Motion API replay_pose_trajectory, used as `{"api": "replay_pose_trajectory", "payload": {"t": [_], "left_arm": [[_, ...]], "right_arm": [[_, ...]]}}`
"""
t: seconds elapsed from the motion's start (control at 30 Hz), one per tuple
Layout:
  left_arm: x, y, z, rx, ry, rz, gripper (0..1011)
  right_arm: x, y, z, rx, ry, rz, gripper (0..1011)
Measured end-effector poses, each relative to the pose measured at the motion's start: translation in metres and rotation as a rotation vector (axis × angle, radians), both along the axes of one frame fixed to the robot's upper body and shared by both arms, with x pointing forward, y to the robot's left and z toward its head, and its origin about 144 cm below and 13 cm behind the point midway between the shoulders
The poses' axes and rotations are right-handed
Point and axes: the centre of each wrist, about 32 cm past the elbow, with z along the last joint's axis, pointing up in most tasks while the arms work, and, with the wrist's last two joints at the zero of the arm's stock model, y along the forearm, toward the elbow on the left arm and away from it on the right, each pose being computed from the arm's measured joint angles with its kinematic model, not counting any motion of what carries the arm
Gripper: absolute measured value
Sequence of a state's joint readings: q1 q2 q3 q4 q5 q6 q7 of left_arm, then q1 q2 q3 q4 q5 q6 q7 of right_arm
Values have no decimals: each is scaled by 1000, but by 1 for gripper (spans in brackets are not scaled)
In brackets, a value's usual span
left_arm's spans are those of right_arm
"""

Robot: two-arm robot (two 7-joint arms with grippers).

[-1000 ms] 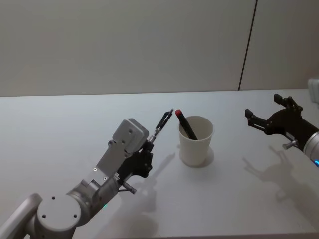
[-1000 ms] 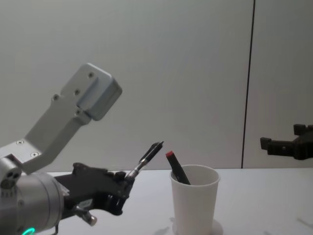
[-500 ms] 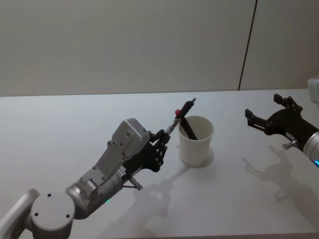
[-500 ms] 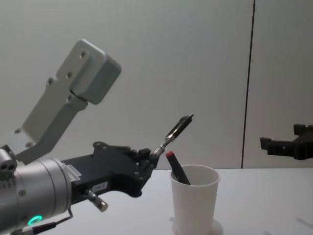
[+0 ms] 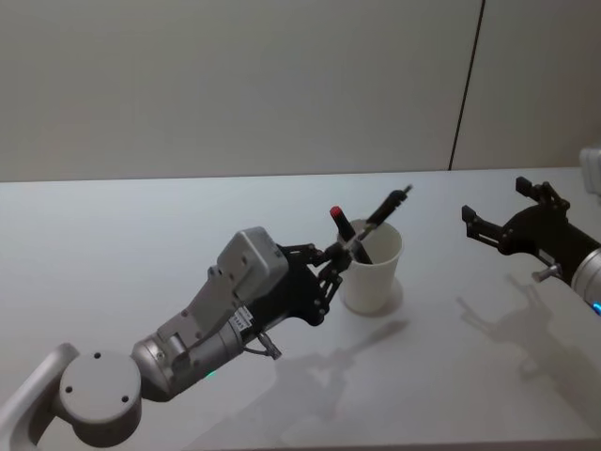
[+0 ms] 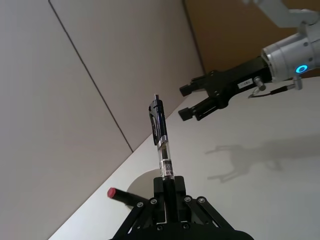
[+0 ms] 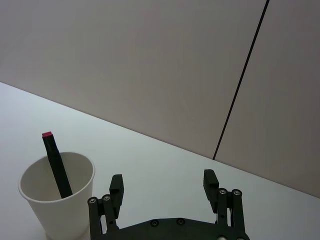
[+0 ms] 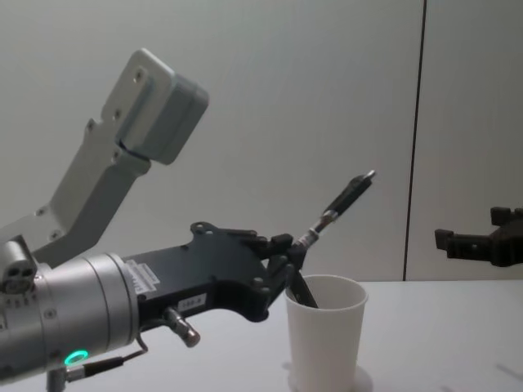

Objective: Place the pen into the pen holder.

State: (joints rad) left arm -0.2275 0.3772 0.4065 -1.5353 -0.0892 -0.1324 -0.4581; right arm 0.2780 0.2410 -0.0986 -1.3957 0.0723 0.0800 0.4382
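Reaching in from the lower left, the left gripper (image 5: pixel 340 256) is pinching the pen (image 5: pixel 378 218) by its lower end, fingers pressed tight; the barrel's printed label (image 6: pixel 165 166) is too fine to read. It is sitting further right than a second ago, beside the pen holder (image 5: pixel 371 277) at centre, pen slanting up over the mouth where a red-capped pen (image 5: pixel 343 225) is leaning. At the right edge the right gripper (image 5: pixel 494 201) is hovering, fingers spread, empty.

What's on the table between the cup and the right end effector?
Nothing: the head view shows bare table between the cup and the open right end effector.
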Motion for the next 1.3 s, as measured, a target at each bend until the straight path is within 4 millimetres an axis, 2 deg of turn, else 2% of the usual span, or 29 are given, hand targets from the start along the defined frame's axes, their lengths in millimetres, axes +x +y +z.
{"api": "replay_pose_trajectory", "payload": {"t": [0.6,1.3], "left_arm": [[15,-5,4,57,1,-138,131],[22,-12,5,81,11,-181,131]], "right_arm": [[0,0,0,0,0,0,1002],[0,0,0,0,0,1,1002]]}}
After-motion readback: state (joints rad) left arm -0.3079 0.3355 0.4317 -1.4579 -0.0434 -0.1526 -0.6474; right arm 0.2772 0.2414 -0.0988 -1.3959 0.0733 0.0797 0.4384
